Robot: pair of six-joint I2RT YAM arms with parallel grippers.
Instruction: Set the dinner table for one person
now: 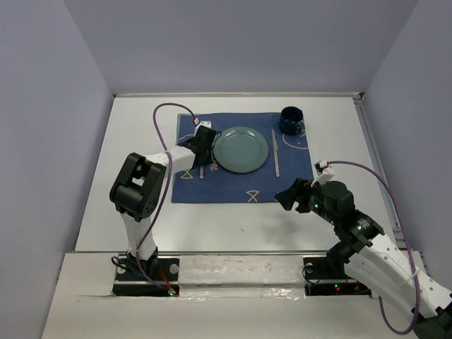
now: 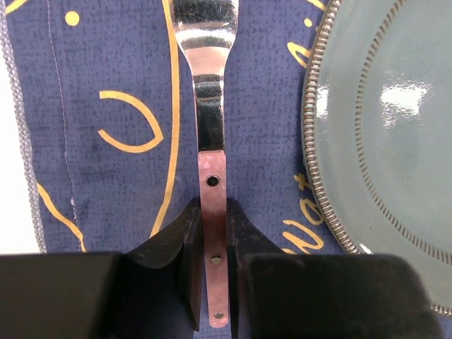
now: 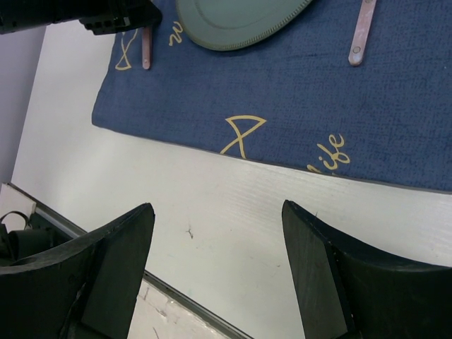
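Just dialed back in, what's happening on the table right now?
The left hand is shut on the pink handle of a metal utensil, low over the blue cloth just left of the green plate. A second utensil lies right of the plate, and a dark cup stands at the cloth's far right corner. The right hand is open and empty above the white table, by the cloth's near edge.

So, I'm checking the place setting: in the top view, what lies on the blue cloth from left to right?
A utensil held by the left gripper → green plate → second utensil → dark cup.
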